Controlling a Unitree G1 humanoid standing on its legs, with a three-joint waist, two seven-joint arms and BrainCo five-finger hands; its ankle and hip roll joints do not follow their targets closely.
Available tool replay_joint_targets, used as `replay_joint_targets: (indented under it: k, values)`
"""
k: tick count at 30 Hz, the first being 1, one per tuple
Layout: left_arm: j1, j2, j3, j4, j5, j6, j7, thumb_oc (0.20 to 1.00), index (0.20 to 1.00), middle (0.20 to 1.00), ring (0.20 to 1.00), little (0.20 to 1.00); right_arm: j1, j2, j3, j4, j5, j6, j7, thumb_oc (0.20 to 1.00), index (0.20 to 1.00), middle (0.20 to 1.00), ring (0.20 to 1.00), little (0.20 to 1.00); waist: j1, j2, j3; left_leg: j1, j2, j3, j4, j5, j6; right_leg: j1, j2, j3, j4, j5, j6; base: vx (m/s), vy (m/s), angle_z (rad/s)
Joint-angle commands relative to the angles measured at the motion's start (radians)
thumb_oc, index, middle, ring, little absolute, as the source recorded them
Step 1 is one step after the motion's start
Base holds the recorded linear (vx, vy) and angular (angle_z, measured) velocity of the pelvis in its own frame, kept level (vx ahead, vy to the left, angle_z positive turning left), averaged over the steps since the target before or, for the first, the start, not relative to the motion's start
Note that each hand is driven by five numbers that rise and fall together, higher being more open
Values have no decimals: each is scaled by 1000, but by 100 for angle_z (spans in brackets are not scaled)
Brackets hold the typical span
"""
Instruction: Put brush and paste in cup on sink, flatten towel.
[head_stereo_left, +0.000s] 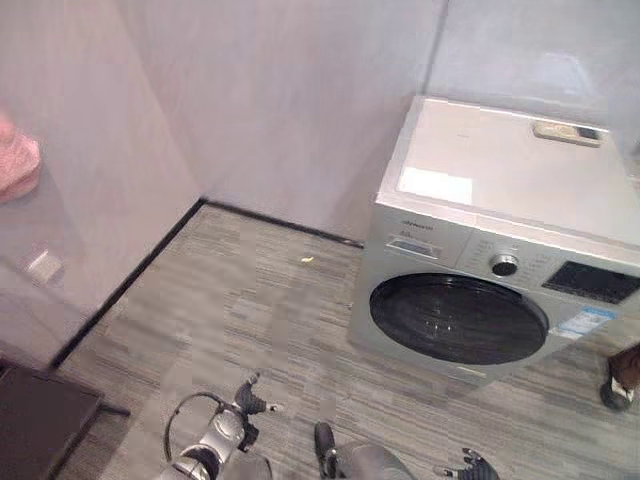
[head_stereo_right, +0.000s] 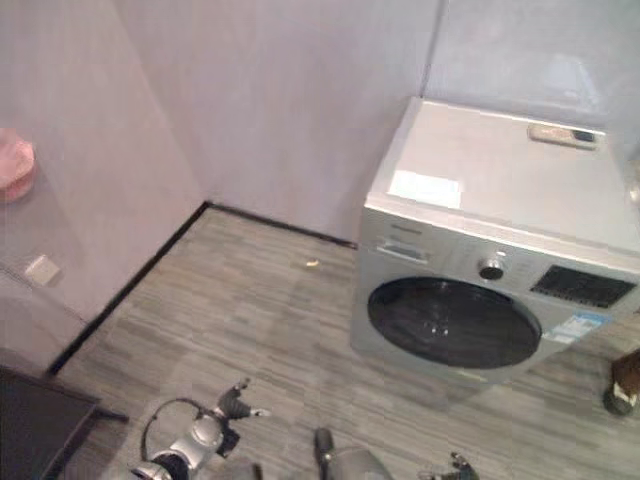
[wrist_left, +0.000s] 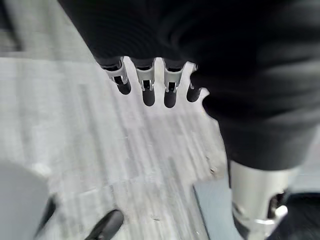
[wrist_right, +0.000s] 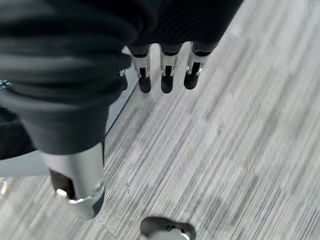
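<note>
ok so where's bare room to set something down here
The washing machine top is mostly bare between a white sheet near its front left corner and a small flat object at the back right. The striped floor from wall to washer is open, save one small scrap.

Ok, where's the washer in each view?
Left eye view: washer in the right half.
Right eye view: right half too, door facing the camera.
Left wrist view: floor past the left hand.
Right wrist view: floor past the right hand.
Shared landmark: the striped floor.
</note>
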Motion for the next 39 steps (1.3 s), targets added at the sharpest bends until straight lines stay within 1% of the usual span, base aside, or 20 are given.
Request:
replay_joint_targets:
  k: [1,5,8,9,12,14,15,16,17,19,21,22,23,29,33,34,35,36,37,39]
  values:
    - [10,52,37,-31,-7,-22,36,1000,1000,1000,1000,1000,37,-69,3,-85,-47,-28,-11,1000,1000,1000,1000,1000,31,39,14,38,-36,-1,-442,120,36,167,-16,114,-16,38,15,514,112,71]
    - [31,64,64,-31,-23,-26,39,1000,1000,1000,1000,1000,29,-73,17,-92,-76,-28,-11,1000,1000,1000,1000,1000,58,47,12,-16,34,22,-601,183,4,240,-42,125,-29,1,28,500,146,32]
    - [81,78,108,-27,-34,-24,35,1000,1000,1000,1000,1000,30,-57,29,-99,-96,-15,8,1000,1000,1000,1000,1000,60,63,-29,26,66,166,-601,222,13,346,-84,133,-31,-58,61,699,289,-7]
    - [83,79,110,-18,-39,-22,36,1000,1000,1000,1000,1000,23,-54,34,-93,-96,-16,12,1000,1000,1000,1000,1000,86,56,-38,6,41,101,-557,242,23,357,-108,144,-3,-58,68,790,362,2]
    - [81,83,96,-14,-23,-20,30,1000,1000,1000,1000,1000,17,-40,31,-92,-104,-20,23,1000,1000,1000,1000,1000,109,21,-49,-26,7,77,-464,207,37,371,-165,149,47,18,97,486,288,-45]
    - [104,100,70,-33,11,-23,13,1000,1000,1000,1000,1000,29,-29,26,-100,-114,-14,35,1000,1000,1000,1000,1000,109,-9,-59,4,-60,93,-411,119,87,312,-229,176,185,261,125,428,351,-36]
    - [104,100,70,-33,11,-23,13,1000,1000,1000,1000,1000,29,-29,26,-100,-114,-14,35,1000,1000,1000,1000,1000,109,-9,-59,4,-60,93,-411,119,87,312,-229,176,185,261,125,414,380,-42]
    - [107,123,62,-59,18,-24,4,1000,1000,1000,1000,1000,23,-24,39,-119,-115,-14,48,1000,1000,1000,1000,1000,116,5,-52,43,-80,80,-426,87,110,244,-215,182,290,348,109,269,255,-22]
    - [107,123,61,-59,18,-24,4,1000,1000,1000,1000,1000,23,-24,39,-119,-115,-14,48,1000,1000,1000,1000,1000,117,6,-52,42,-79,80,-426,87,110,243,-215,182,290,348,109,655,462,-25]
    - [106,137,42,-85,43,-25,0,1000,1000,1000,1000,1000,21,-17,51,-134,-99,-17,58,1000,1000,1000,1000,1000,96,19,-46,102,-119,33,-444,46,134,192,-121,238,369,327,101,522,326,-5]
    - [94,148,57,-72,36,-24,9,1000,1000,1000,1000,1000,19,-7,63,-153,-95,-22,55,1000,1000,1000,1000,1000,74,39,-24,218,-147,-12,-503,20,138,50,-112,125,324,200,73,454,313,70]
    - [94,147,57,-72,36,-24,9,1000,1000,1000,1000,1000,19,-8,63,-153,-95,-22,55,1000,1000,1000,1000,1000,72,40,-25,216,-146,-13,-503,22,138,50,-111,123,321,203,73,553,136,65]
    - [88,143,66,-56,24,-26,11,1000,1000,1000,1000,1000,28,-9,66,-168,-75,-29,62,1000,1000,1000,1000,1000,35,63,-20,284,-156,-72,-519,12,130,-47,-9,164,249,101,66,551,77,38]
    - [65,116,109,35,-28,-28,9,1000,1000,1000,1000,1000,41,4,57,-132,-76,-22,61,1000,1000,1000,1000,1000,-38,39,-3,470,-191,-218,-561,-46,107,-160,24,256,-63,224,123,512,10,102]
    - [80,98,103,42,-15,-19,6,1000,1000,1000,1000,1000,51,3,67,-85,-81,-18,68,1000,1000,1000,1000,1000,-74,40,-36,539,-167,-308,-483,-70,78,-126,58,254,33,225,89,522,-167,111]
    - [87,92,103,53,-16,-20,5,1000,1000,1000,1000,1000,53,-3,71,-70,-85,-13,69,1000,1000,1000,1000,1000,-74,40,-42,528,-171,-310,-422,-72,63,-102,69,265,44,214,71,554,-232,127]
    - [84,77,103,60,-26,-12,7,1000,1000,1000,1000,1000,43,-11,65,-61,-93,-14,63,1000,1000,1000,1000,1000,-75,45,-42,454,-144,-254,-237,13,17,-54,53,227,37,209,51,359,-154,87]
    - [84,77,103,60,-26,-12,7,1000,1000,1000,1000,1000,43,-11,65,-61,-93,-14,63,1000,1000,1000,1000,1000,-76,43,-45,450,-147,-256,-238,16,17,-57,50,226,36,211,52,384,-257,78]
    - [53,79,88,44,-44,-9,20,1000,1000,1000,1000,1000,23,-35,53,-64,-79,-13,42,1000,1000,1000,1000,1000,-66,6,-13,278,-94,-92,-62,44,10,4,-5,191,27,171,23,252,-189,86]
    - [47,80,84,39,-41,-10,23,1000,1000,1000,1000,1000,21,-38,59,-66,-78,-13,41,1000,1000,1000,1000,1000,-57,1,-8,243,-54,-19,-74,21,21,26,-16,178,24,151,16,231,-110,86]
